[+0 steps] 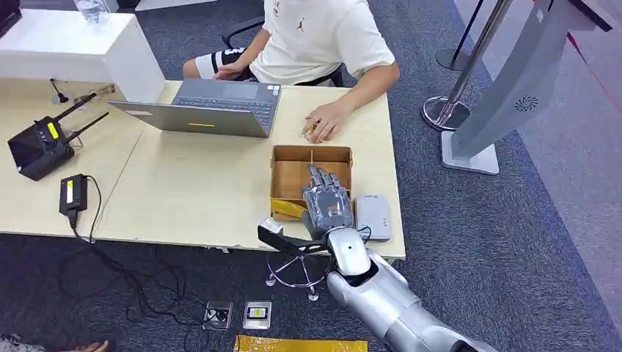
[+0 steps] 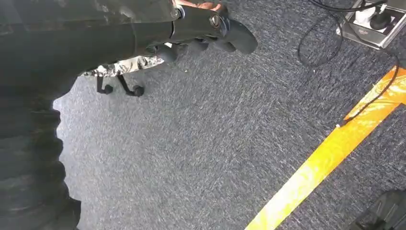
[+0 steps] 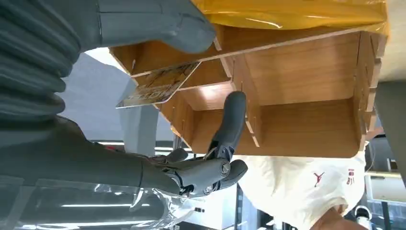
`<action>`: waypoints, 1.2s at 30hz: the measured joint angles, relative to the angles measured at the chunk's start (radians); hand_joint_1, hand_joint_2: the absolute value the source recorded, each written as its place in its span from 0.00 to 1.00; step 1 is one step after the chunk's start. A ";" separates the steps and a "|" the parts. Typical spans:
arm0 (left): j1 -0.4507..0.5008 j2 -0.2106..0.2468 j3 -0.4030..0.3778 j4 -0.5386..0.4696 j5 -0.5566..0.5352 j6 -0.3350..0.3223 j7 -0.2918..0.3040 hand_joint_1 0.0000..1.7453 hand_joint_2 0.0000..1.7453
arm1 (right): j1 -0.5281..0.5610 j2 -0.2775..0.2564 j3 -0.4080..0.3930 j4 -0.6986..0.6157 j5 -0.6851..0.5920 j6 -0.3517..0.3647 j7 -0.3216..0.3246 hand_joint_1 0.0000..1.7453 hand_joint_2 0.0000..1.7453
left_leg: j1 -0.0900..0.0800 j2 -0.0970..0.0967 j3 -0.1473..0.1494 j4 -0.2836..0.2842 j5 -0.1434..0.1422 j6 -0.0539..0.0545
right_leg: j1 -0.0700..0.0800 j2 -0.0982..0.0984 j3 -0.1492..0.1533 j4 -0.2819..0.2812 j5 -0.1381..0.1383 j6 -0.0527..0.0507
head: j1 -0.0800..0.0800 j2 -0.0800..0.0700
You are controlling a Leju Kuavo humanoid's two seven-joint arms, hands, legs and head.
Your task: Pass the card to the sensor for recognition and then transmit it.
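The right hand [image 1: 327, 196], fingers spread and grasping nothing, hovered inside the wooden box [image 1: 287, 174] near the card [image 3: 158, 85], its print unreadable.

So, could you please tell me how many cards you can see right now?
1. The card leans at the edge of the wooden box, close to the right hand and its fingers. More may be hidden under the hand.

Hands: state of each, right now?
Left hand: open, empty.
Right hand: open over the wooden box; card between thumb and finger, not gripped.
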 joint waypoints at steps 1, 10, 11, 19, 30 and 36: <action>0.002 0.000 0.000 0.000 0.005 0.002 0.000 0.00 1.00 | 0.000 0.001 0.000 0.002 0.001 0.000 0.001 0.44 1.00 | 0.000 0.000 0.000 0.000 0.000 0.000 | 0.000 0.000 0.000 0.000 0.000 0.000 | 0.000 0.000; 0.023 0.000 0.008 0.003 0.025 0.027 0.000 0.00 1.00 | -0.004 0.017 0.000 0.024 0.003 -0.001 0.011 0.48 1.00 | 0.000 0.000 0.000 0.000 0.000 0.000 | 0.000 0.000 0.000 0.000 0.000 0.000 | 0.000 0.000; 0.024 0.000 0.009 0.004 0.026 0.027 0.000 0.00 1.00 | -0.005 0.017 0.000 0.026 0.002 -0.001 0.012 0.50 1.00 | 0.000 0.000 0.000 0.000 0.000 0.000 | 0.000 0.000 0.000 0.000 0.000 0.000 | 0.000 0.000; 0.027 0.000 0.015 0.007 0.037 0.033 0.000 0.00 1.00 | -0.007 0.017 0.000 0.031 -0.007 -0.010 0.019 0.50 1.00 | 0.000 0.000 0.000 0.000 0.000 0.000 | 0.000 0.000 0.000 0.000 0.000 0.000 | 0.000 0.000; 0.028 0.000 0.014 0.008 0.029 0.036 0.000 0.00 1.00 | -0.016 -0.006 -0.018 0.032 -0.025 -0.038 0.072 0.44 1.00 | 0.000 0.000 0.000 0.000 0.000 0.000 | 0.000 0.000 0.000 0.000 0.000 0.000 | 0.000 0.000; 0.019 0.000 0.013 0.008 0.016 0.018 0.000 0.00 1.00 | -0.016 -0.033 -0.042 0.032 -0.024 -0.039 0.094 0.44 1.00 | 0.000 0.000 0.001 0.000 0.000 0.000 | 0.000 0.000 0.000 0.000 0.000 0.000 | 0.000 0.000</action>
